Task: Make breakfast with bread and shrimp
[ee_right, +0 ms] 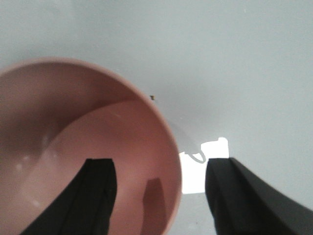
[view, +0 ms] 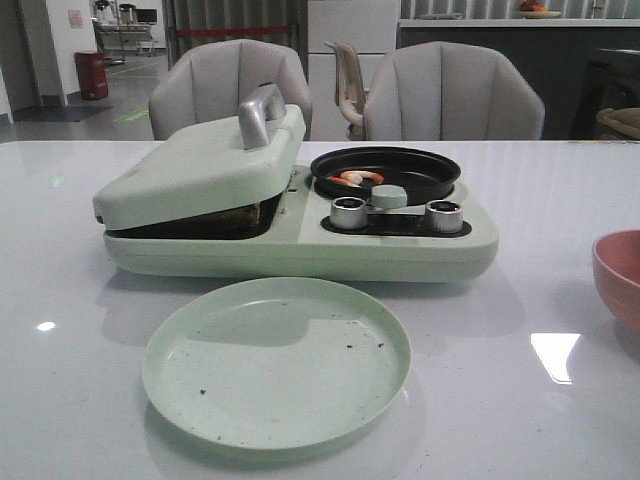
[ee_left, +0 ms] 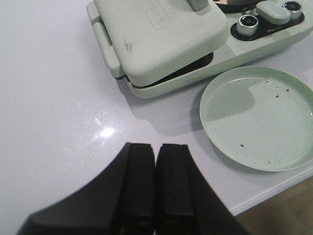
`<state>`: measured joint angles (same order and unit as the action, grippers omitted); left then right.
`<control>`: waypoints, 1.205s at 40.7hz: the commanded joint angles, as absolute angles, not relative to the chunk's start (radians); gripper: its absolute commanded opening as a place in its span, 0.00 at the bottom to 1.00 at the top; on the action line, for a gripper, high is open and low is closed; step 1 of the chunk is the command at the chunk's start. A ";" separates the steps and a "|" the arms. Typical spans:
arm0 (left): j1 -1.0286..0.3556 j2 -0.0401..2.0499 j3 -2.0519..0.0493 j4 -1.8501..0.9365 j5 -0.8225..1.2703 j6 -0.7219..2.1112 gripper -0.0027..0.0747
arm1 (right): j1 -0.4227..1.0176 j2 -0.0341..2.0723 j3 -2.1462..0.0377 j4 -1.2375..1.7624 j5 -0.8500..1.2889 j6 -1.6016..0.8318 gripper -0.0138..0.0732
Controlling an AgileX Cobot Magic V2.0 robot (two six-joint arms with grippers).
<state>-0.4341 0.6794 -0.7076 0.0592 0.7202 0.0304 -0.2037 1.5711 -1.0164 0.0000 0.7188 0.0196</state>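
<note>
Here, at the left of the front view, the pale green breakfast maker (view: 300, 235) sits on the white surface (view: 520, 400) with its hinged lid (view: 205, 165) tilted down over the grill side, a silver handle (view: 260, 115) on top. A sliver of bread (view: 240, 213) shows in the dark gap under the lid's edge; how many slices are there cannot be told. To the right of the lid, the round black pan (view: 385, 170) holds the shrimp (view: 355, 179), orange-pink and white, lying toward its left side. Below the pan are two silver knobs (view: 348, 212) with a green button between them. In the lower middle of the frame lies a pale green plate (view: 277, 362), speckled with dark crumbs, just in front of the appliance. At the far right edge stands a pink bowl (view: 620, 275).

In the left wrist view the left hand (ee_left: 155, 181) has its fingers pressed together, holding nothing. In the right wrist view the right hand (ee_right: 159, 196) is spread apart, one finger (ee_right: 95, 196) inside the bowl, the other outside its rim.
</note>
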 commanded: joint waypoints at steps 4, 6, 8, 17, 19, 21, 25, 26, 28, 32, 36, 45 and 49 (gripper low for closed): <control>-0.440 0.676 -0.737 0.059 0.647 0.021 0.16 | -0.086 1.345 -1.042 -0.017 0.734 0.006 0.75; -0.440 0.676 -0.737 0.059 0.647 0.021 0.16 | -0.043 1.294 -1.040 -0.031 0.751 0.006 0.75; -0.440 0.676 -0.737 0.059 0.647 0.021 0.16 | -0.004 1.250 -1.035 -0.035 0.756 0.006 0.75; -0.440 0.676 -0.737 0.059 0.647 0.021 0.16 | 0.064 0.993 -0.948 -0.031 0.784 0.007 0.75; -0.440 0.676 -0.737 0.059 0.647 0.021 0.16 | 0.064 0.948 -0.924 -0.031 0.805 0.007 0.75; -0.440 0.676 -0.737 0.059 0.647 0.021 0.16 | 0.064 0.912 -0.901 -0.031 0.825 0.007 0.75; -0.440 0.676 -0.737 0.059 0.647 0.021 0.16 | 0.064 0.836 -0.854 -0.021 0.851 0.007 0.75; -0.440 0.676 -0.737 0.059 0.647 0.021 0.16 | 0.064 0.823 -0.842 -0.019 0.855 0.007 0.75; -0.440 0.676 -0.737 0.059 0.647 0.021 0.16 | 0.064 0.798 -0.821 -0.017 0.861 0.007 0.75; -0.440 0.676 -0.737 0.059 0.647 0.021 0.16 | 0.064 0.749 -0.789 -0.017 0.864 0.007 0.75; -0.440 0.676 -0.737 0.059 0.647 0.021 0.16 | 0.064 0.721 -0.767 -0.017 0.864 0.007 0.74; -0.440 0.676 -0.737 0.059 0.647 0.021 0.16 | 0.064 0.717 -0.764 -0.017 0.863 0.007 0.45; -0.440 0.676 -0.737 0.059 0.645 0.021 0.16 | 0.064 0.717 -0.764 -0.017 0.863 0.007 0.33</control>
